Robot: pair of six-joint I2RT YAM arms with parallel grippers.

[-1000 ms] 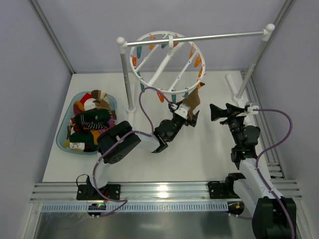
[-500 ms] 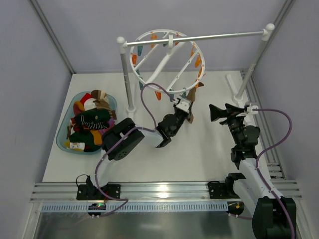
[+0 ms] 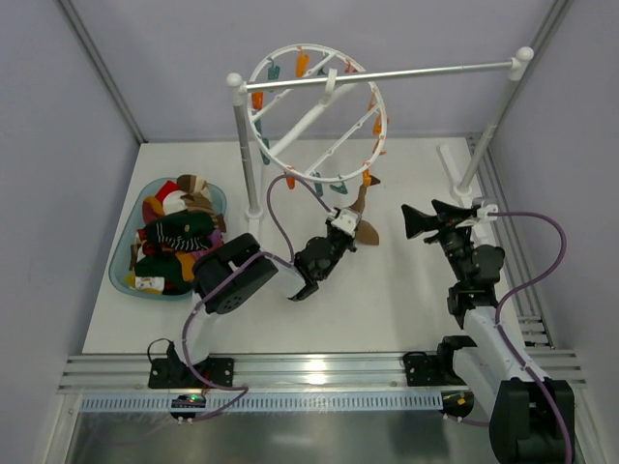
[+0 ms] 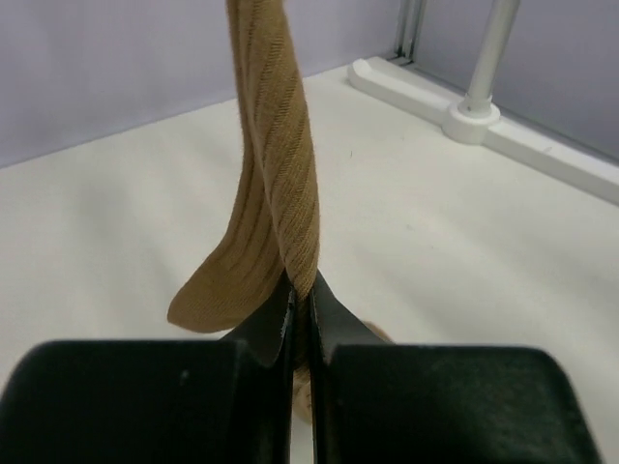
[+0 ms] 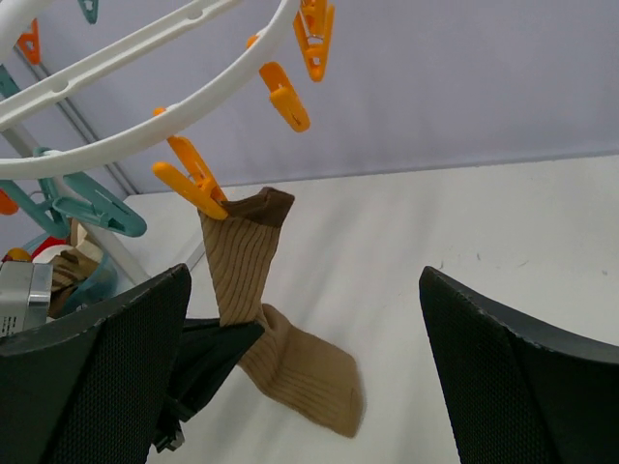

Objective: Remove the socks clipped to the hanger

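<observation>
Left tool [image 4: 300,311] is clenching the brown sock [image 4: 276,164], which is hanging below the hanger [image 5: 126,140] rim, cuff pinched in an orange clip [image 5: 193,184]. Right tool [image 3: 409,220] is hovering released, right of the hanger.

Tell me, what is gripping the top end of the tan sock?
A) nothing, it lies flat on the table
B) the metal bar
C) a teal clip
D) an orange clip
D: in the right wrist view an orange clip bites the dark cuff of the sock, while the left gripper pinches it lower down.
</observation>
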